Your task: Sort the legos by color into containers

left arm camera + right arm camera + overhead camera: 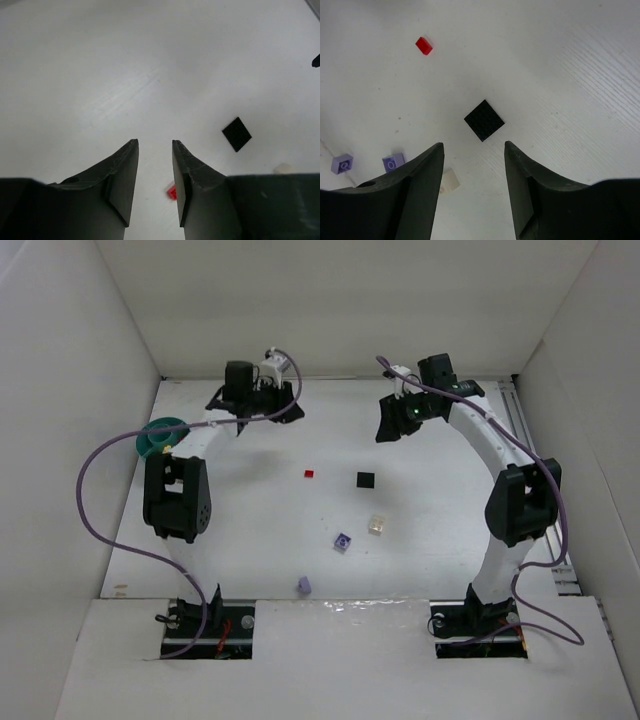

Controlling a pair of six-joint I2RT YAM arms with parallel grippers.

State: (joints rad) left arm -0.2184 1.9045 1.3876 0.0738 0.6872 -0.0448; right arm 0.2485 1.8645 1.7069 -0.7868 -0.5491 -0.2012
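Observation:
On the white table lie a red brick, a flat black square, a cream brick and two lilac bricks. No yellow brick shows. The teal bowl stands at the far left, partly behind the left arm. My left gripper is open and empty above the table, with the red brick below its right finger. My right gripper is open and empty, held above the black square. The cream brick sits beside its left finger.
White walls enclose the table on the left, right and back. Purple cables loop from both arms. In the right wrist view the red brick lies far ahead and the two lilac bricks at the left.

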